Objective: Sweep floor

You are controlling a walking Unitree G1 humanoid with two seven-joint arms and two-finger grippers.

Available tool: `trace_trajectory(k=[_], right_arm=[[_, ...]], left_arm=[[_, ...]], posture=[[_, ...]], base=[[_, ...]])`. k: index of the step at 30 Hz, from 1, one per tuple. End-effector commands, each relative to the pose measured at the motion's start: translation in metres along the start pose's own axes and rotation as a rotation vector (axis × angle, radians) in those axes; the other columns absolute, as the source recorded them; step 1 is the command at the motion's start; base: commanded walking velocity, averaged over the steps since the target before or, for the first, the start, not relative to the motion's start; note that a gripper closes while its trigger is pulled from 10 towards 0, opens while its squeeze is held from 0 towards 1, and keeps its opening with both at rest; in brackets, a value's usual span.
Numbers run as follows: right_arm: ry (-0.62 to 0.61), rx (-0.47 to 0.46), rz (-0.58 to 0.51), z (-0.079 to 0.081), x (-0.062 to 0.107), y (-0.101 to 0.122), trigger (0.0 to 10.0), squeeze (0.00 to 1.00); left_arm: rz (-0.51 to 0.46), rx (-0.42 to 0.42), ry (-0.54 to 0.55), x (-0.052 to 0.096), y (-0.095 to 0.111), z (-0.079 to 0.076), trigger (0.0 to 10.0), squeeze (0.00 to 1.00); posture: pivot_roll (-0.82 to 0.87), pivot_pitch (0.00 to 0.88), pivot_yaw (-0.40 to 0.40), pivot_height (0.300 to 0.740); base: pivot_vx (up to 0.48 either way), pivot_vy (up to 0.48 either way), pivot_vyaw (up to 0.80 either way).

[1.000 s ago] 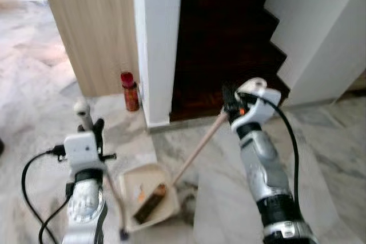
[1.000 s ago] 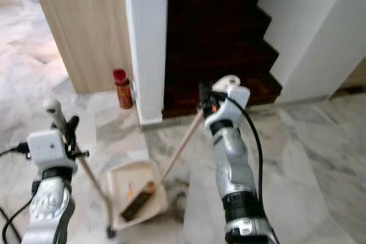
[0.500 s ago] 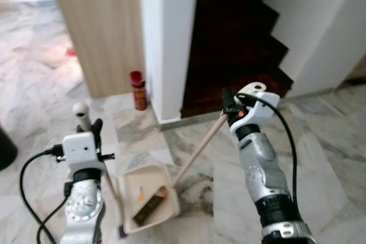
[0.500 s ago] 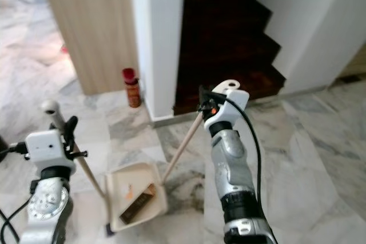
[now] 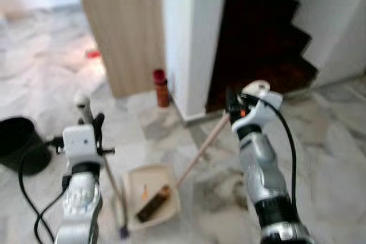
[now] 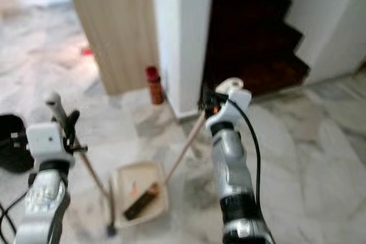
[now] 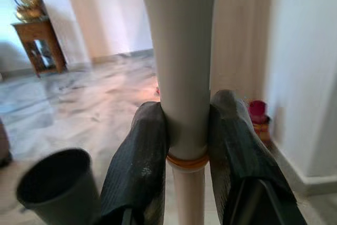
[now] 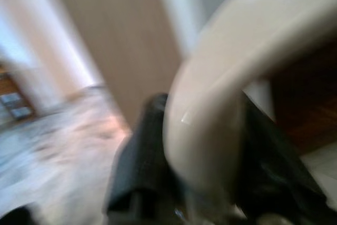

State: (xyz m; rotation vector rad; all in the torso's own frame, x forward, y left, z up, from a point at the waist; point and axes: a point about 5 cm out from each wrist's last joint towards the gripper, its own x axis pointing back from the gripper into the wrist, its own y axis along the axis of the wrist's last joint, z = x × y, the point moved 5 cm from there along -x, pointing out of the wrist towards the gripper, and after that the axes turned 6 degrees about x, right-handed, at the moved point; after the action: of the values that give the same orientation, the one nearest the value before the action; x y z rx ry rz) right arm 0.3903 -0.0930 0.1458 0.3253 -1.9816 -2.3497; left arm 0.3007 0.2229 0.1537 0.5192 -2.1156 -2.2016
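Here the left gripper clamps the broom handle — the cream dustpan sits on the marble floor, near and between the arms. Rightward, the right gripper grips the dustpan handle — its foot touching the pan's right edge.

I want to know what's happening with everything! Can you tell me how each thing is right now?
left gripper: shut on the broom handle.
dustpan handle: held, leaning.
dustpan: on the floor, brown litter inside.
right gripper: shut on the dustpan handle.
broom handle: slanted down to the dustpan.
red can: standing upright by the wall.
black bin: upright, open top.
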Motion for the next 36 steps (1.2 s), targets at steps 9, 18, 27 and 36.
trace_trajectory(k=[9,18,27,36], right_arm=[[-0.017,-0.042,-0.08,-0.0044,0.0011,0.0175,10.0,0.0],[-0.019,-0.047,-0.071,-0.0044,0.0005,0.0149,10.0,0.0],[0.02,-0.045,-0.083,0.0018,-0.0019,0.0196,10.0,0.0],[0.032,-0.045,-0.079,0.0034,-0.0042,0.0205,10.0,0.0]], left_arm=[[-0.032,-0.026,-0.015,-0.0006,0.0101,0.0025,10.0,0.0],[-0.036,-0.023,-0.024,0.0005,0.0111,-0.0014,10.0,0.0],[-0.041,-0.022,0.011,0.0005,0.0123,0.0031,10.0,0.0],[-0.036,-0.016,0.028,0.0025,0.0108,0.003,10.0,0.0]], posture=[[0.04,0.017,0.062,0.74],[0.06,0.009,0.052,0.74],[0.07,0.043,0.032,0.74],[0.07,0.058,0.017,0.74]], base=[[0.0,0.451,0.0],[0.0,0.451,0.0],[0.0,0.45,0.49],[0.0,0.452,0.05]])
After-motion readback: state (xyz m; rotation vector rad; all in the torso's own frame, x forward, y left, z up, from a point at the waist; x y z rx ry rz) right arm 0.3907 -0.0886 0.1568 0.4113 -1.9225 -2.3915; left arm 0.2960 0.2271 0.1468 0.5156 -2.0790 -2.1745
